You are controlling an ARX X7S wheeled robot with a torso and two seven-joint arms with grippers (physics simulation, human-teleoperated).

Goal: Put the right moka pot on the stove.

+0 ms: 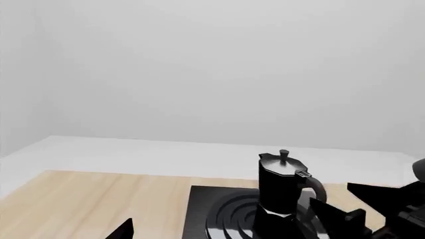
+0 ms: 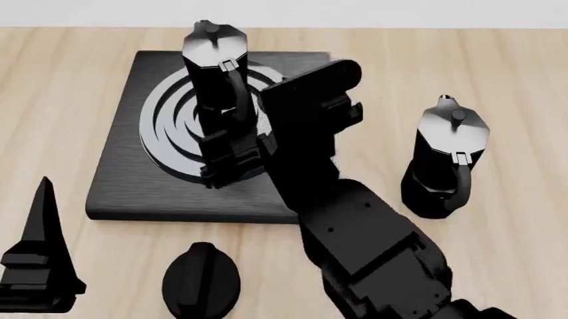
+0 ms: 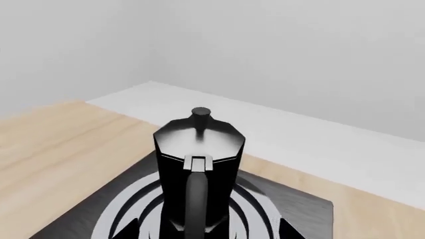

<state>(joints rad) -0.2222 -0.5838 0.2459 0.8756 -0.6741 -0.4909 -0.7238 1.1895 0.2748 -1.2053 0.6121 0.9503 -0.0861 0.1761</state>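
Starting at the far left: seeing the left claw (image 2: 40, 266) hanging low over the table (image 2: 62, 80), well apart from everything, touching nothing. Not being able to tell whether its fingers are apart or together, only a dark spike showing in the head view.

Passing a small black knob (image 2: 202, 282), lying on the wood between the two claws, nearer to the left one.

Coming then to the stove (image 2: 124, 173), lying flat under and ahead of the right claw (image 2: 233, 158). Finding the right moka pot (image 2: 215, 73) standing upright on the grey rings, directly in front of this claw, with the handle turned back toward the wrist. Judging this pot to be the one of the task, since the claw is working at it.

Reading the right claw as standing apart, one finger at each side of the pot's lower body. Seeing in the right wrist view some ring surface between each finger and the pot, so apparently not clamping it.

Judging the step in hand to be the release and the retreat. Doing it well probably means:
- opening fully before moving;
- pulling straight back along the handle line, or lifting straight up;
- avoiding any sideways sweep, the narrow-waisted pot probably tipping easily;
- not catching the curved handle with a finger.

Ending at the right: noticing a second moka pot (image 2: 448, 156) on the bare wood, well apart to the right claw's right, beside the forearm. Minding the elbow there while retreating.
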